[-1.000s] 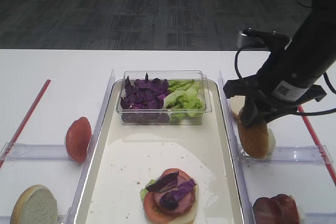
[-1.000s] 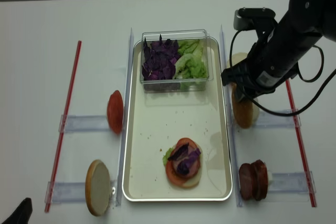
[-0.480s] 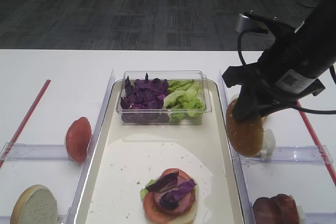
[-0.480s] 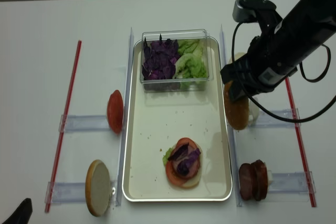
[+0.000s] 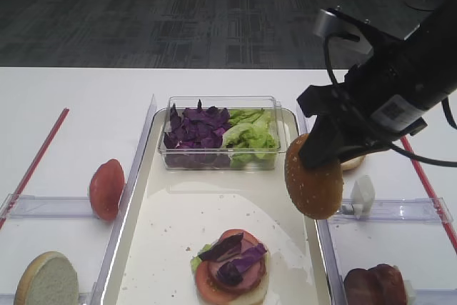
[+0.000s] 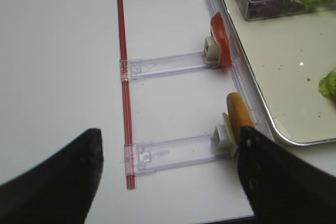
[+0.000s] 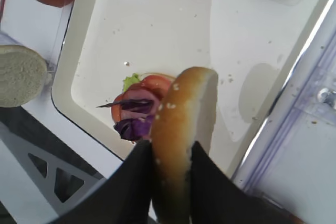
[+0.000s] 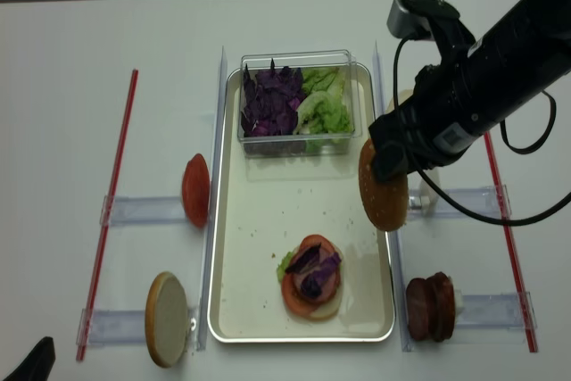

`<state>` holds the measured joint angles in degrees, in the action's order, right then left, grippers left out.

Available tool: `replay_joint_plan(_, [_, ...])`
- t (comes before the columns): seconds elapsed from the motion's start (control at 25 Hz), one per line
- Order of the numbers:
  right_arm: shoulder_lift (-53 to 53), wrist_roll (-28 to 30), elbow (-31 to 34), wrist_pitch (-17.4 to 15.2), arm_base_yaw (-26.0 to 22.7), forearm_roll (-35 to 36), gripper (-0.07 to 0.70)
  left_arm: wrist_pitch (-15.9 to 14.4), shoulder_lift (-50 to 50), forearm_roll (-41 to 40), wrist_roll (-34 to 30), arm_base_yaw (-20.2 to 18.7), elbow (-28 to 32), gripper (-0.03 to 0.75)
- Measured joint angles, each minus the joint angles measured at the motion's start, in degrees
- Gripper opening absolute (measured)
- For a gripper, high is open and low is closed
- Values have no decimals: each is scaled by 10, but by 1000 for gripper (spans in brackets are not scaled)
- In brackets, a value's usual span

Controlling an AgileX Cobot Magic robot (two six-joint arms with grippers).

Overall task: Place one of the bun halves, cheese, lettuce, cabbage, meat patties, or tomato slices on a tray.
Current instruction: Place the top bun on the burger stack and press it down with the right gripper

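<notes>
My right gripper (image 5: 321, 149) (image 7: 172, 153) is shut on the seeded bun half (image 5: 313, 187) (image 8: 382, 192), which hangs edge-on above the right rim of the cream tray (image 5: 214, 205) (image 8: 268, 220). Near the tray's front lies a stack (image 5: 230, 275) of pale bun, lettuce, tomato and cabbage. Loose cabbage (image 5: 194, 128) and lettuce (image 5: 248, 133) fill a clear box at the tray's back. A tomato slice (image 5: 106, 188) stands left of the tray, and meat patties (image 5: 375, 285) stand at the front right. Cheese is out of view. My left gripper (image 6: 170, 140) is open over bare table at the front left.
A pale bun half (image 5: 46, 280) leans in a clear holder (image 6: 173, 153) at the front left. An empty holder with a white clip (image 5: 362, 196) sits right of the tray. Red rods (image 5: 39, 155) (image 8: 508, 220) lie along both outer sides.
My right gripper has lifted the seeded bun half out of its holder on the right and carried it left, up over the tray's right rim. Nothing else has moved.
</notes>
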<state>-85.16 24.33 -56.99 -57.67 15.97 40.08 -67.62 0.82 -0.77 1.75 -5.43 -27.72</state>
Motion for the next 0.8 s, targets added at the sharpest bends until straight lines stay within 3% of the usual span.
replay_joint_plan(0.24, [6,63,35,0,5,64,207,0,0,0,0,0,0,491])
replay_joint_plan(0.8, [6,207,97,-1,67,222,207,0,0,0,0,0,0,491])
